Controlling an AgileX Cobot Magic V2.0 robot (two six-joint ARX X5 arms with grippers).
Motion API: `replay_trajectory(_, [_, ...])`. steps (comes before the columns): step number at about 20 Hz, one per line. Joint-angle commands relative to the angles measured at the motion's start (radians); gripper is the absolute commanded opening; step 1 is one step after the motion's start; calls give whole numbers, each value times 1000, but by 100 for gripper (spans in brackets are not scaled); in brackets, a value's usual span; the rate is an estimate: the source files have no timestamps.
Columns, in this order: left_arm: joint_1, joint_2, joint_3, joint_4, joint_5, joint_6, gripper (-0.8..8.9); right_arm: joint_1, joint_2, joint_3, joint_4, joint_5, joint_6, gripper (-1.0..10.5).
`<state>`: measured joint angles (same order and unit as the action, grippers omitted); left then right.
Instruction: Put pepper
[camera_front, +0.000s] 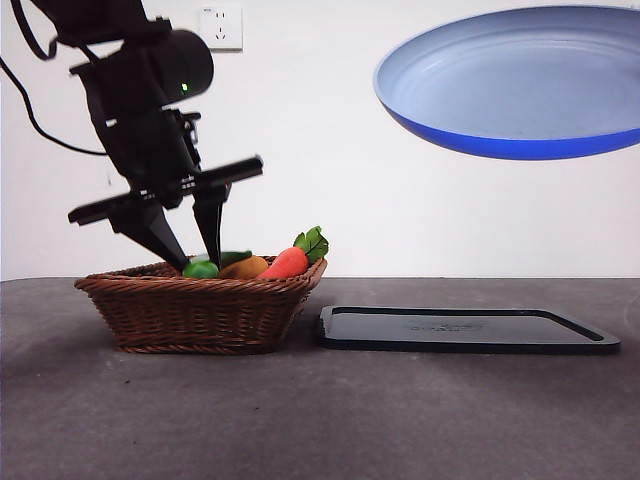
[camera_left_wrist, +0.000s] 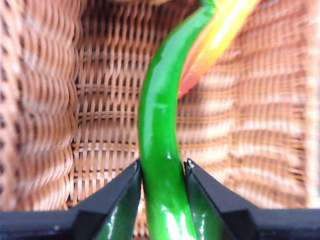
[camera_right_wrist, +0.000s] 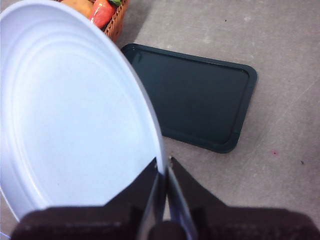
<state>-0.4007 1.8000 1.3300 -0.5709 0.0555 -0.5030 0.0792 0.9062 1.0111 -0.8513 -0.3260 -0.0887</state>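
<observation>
A grey table (camera_front: 320, 420) carries a wicker basket (camera_front: 200, 310) and, just beside it, a dark, apparently plastic tray (camera_front: 465, 330).

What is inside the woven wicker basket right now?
Inside the woven wicker basket: glossy green pepper clamped by the left gripper, an orange carrot and a tan lump. The wall hides anything lower.

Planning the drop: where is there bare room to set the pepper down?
Free: the dark tray beside the basket; the lifted blue plate in the right gripper. Crowded: the basket, where the left gripper clamps the pepper.
</observation>
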Motion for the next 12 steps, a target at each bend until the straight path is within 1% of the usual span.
replay_trajectory(1, [-6, -24, 19, -5, 3, -1, 136, 2, 13, 9, 16, -9, 10, 6])
replay_trajectory(5, [-9, -124, 19, -13, 14, 10, 136, 2, 79, 9, 17, -11, 31, 6])
replay_trajectory(8, [-15, -203, 19, -5, 87, 18, 136, 3, 189, 9, 51, -18, 60, 6])
replay_trajectory(9, [-22, -227, 19, 2, 120, 19, 136, 10, 232, 9, 73, -29, 79, 6])
replay_trajectory(11, [-47, -267, 19, 23, 191, 19, 136, 23, 322, 9, 122, -97, 117, 6])
replay_trajectory(12, [-66, -278, 19, 27, 212, 19, 136, 34, 366, 9, 148, -114, 142, 6])
